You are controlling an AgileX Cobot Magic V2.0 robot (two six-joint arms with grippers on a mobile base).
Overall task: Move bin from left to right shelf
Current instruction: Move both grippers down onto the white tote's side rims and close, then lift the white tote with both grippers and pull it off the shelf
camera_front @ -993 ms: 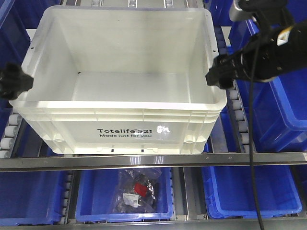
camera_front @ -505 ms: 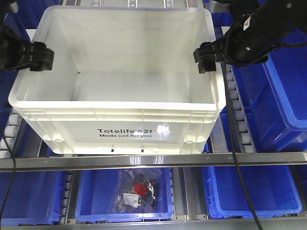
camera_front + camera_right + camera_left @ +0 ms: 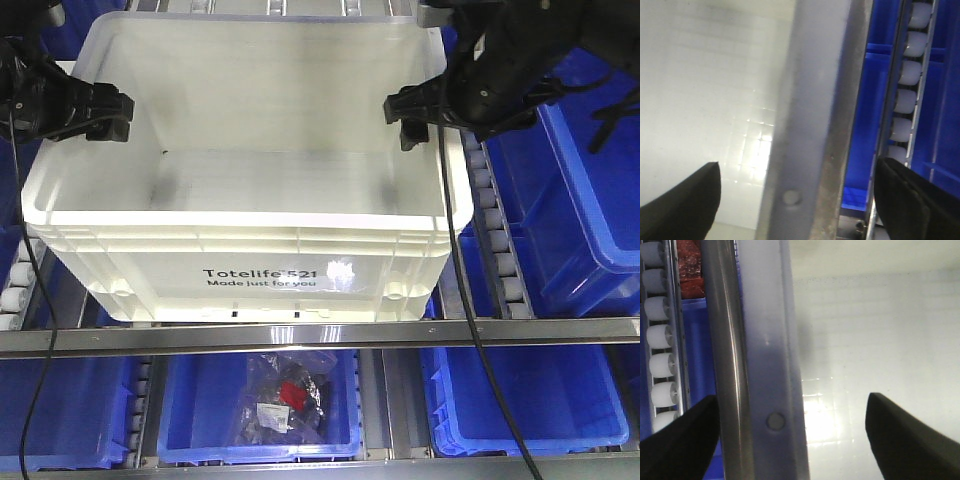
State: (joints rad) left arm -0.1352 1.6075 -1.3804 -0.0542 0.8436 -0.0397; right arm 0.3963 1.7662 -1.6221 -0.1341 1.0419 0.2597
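Observation:
The bin (image 3: 260, 270) is a large white tote with black "Totelife 521" print, standing empty on the upper roller shelf. My left gripper (image 3: 88, 112) hangs open over its left rim; in the left wrist view the left gripper (image 3: 792, 440) has that rim (image 3: 770, 365) between its black fingers (image 3: 680, 440), which stand apart from it. My right gripper (image 3: 428, 112) hangs open over the right rim. The right wrist view shows the right gripper (image 3: 797, 205) straddling the rim (image 3: 810, 125), one finger (image 3: 685, 200) inside the bin and the other outside.
Blue bins (image 3: 590, 200) crowd the shelf to the right, with a white roller track (image 3: 495, 230) between them and the tote. A metal rail (image 3: 320, 335) fronts the shelf. Below it, blue bins (image 3: 530, 400) line the lower shelf; the middle one holds bagged parts (image 3: 280, 405).
Both grippers have come inward and farther back along the tote: the left one moved right, the right one moved left, and each now straddles a side rim. The bin has not moved.

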